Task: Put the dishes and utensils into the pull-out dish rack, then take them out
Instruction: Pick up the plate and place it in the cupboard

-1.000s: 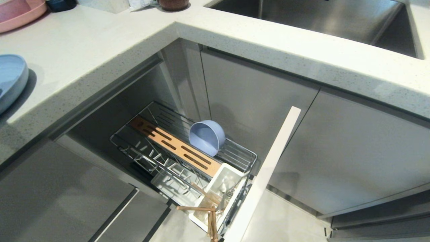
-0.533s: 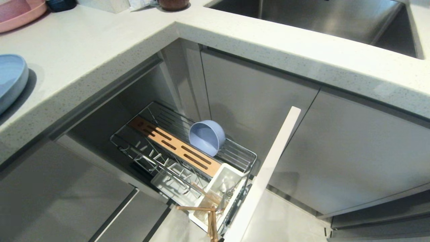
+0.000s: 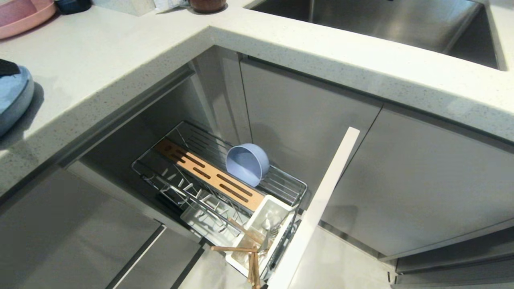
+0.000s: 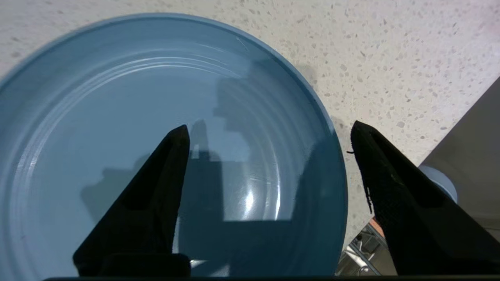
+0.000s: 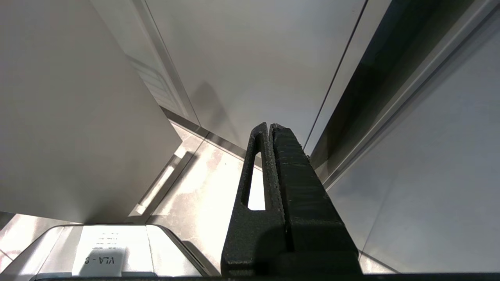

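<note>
The light-blue plate (image 3: 14, 100) lies flat on the counter at the far left and fills the left wrist view (image 4: 117, 117). My left gripper (image 4: 269, 127) hangs open just above it, one finger over the plate's inside and the other past its rim over the counter, holding nothing. A dark bit of that arm (image 3: 7, 67) shows over the plate. Below, the pull-out dish rack (image 3: 287, 186) stands drawn out, with the light-blue bowl (image 3: 247, 163) on its side in it. Chopsticks (image 3: 253, 267) and metal utensils (image 3: 268, 228) stand in its white cup (image 3: 277, 206). My right gripper (image 5: 269, 125) is parked shut near the floor.
A pink plate (image 3: 20, 16) sits at the back left of the counter, with a dark cup (image 3: 72, 5) and a brown jar (image 3: 207, 5) behind. The steel sink (image 3: 381, 20) is at the back right. The rack's tall cabinet front (image 3: 321, 208) juts out beside the rack.
A dark part of my left arm has come into the head view at the left edge, over the blue plate. The rack and its contents have not moved.
</note>
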